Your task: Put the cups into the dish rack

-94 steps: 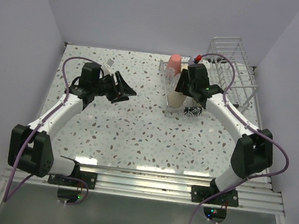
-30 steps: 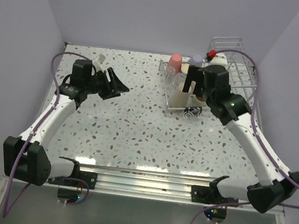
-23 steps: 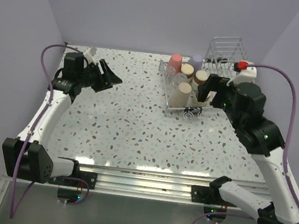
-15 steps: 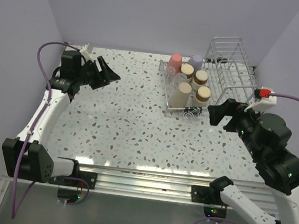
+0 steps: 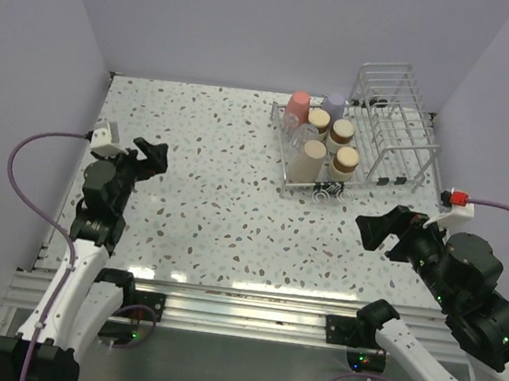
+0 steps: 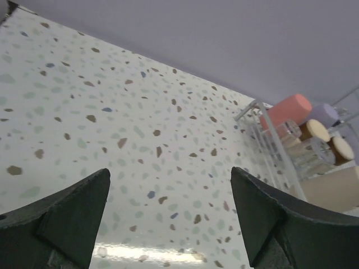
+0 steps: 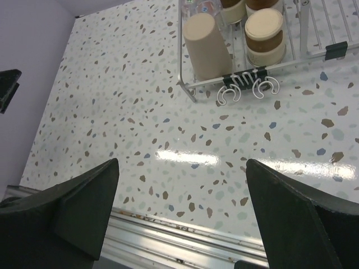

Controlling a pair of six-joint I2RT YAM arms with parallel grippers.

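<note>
Whereas hovering over the rack a second ago, now finds the right gripper (image 5: 385, 227) drawn back to the lower right of the overhead frame, fingers spread wide, nothing between them. Finds the left gripper (image 5: 138, 154) likewise retreated, leftward to the middle left of the frame, its fingers gaping wider than a second ago and equally empty. Confirms this in the left wrist view, with only speckled terrazzo tabletop (image 6: 140, 140) showing in the gap.

Places every visible cup inside the white wire dish rack (image 5: 401, 76) at upper right:
- coral-red tumbler (image 5: 298, 108) and lavender tumbler (image 5: 334, 105) at the back of the low tray section
- three brown tumblers (image 5: 342, 132) with pale round tops clustered mid-tray
- tall beige tumbler (image 5: 308, 161) at the front left
- clear glasses (image 6: 289, 131) tucked in among them

Shows no cup outside the rack in any view. Reads, as a judgement, as loading finished and both arms heading home.

Turns up no brand, label or legible writing; only two curled wire scrolls (image 7: 247, 87) on the rack's front edge.
</note>
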